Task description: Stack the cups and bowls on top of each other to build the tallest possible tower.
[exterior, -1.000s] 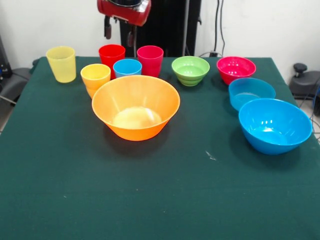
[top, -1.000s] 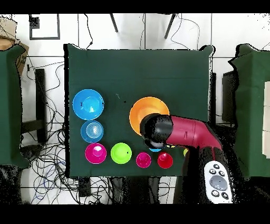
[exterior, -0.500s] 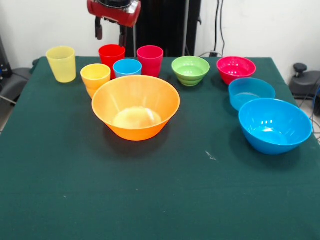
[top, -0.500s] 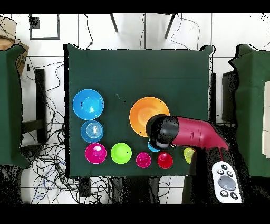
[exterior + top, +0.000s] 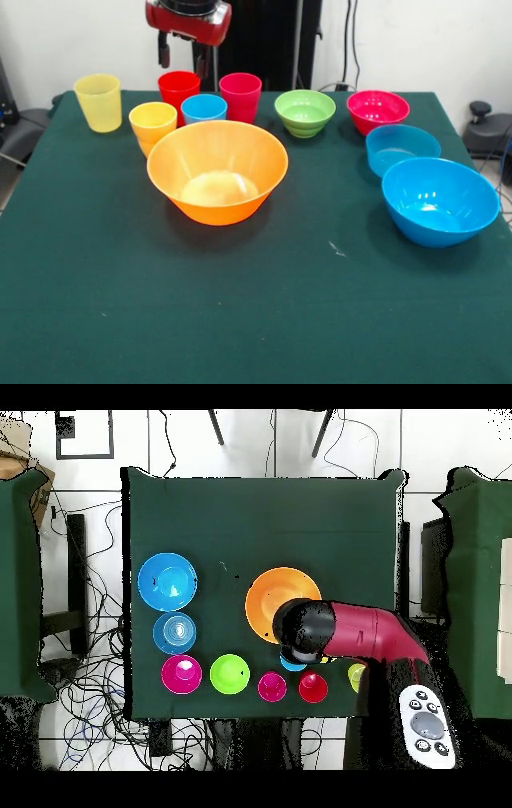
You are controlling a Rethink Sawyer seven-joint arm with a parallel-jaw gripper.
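- The gripper (image 5: 182, 58) hangs above the far-left part of the table (image 5: 264, 312), over the light blue cup and the large orange bowl's far edge; its two dark fingers (image 5: 165, 53) stand fully open with nothing between them.
- Nothing is stacked: every cup and bowl sits by itself, mouth up, on the green cloth.
- The yellow cup (image 5: 98, 102) stands nearest the far-left corner, apart from the others.
- The orange cup (image 5: 152, 123), red cup, light blue cup (image 5: 203, 107) and pink cup (image 5: 240, 95) huddle close together near the far edge.
- The large orange bowl (image 5: 217, 170) sits just in front of that cluster, its rim hiding the feet of the orange and light blue cups.
- The green bowl (image 5: 305, 112) and magenta bowl (image 5: 377, 110) lie along the far edge toward the right.
- The small blue bowl (image 5: 402, 147) lies near the right edge, with the large blue bowl (image 5: 439, 200) just in front of it.
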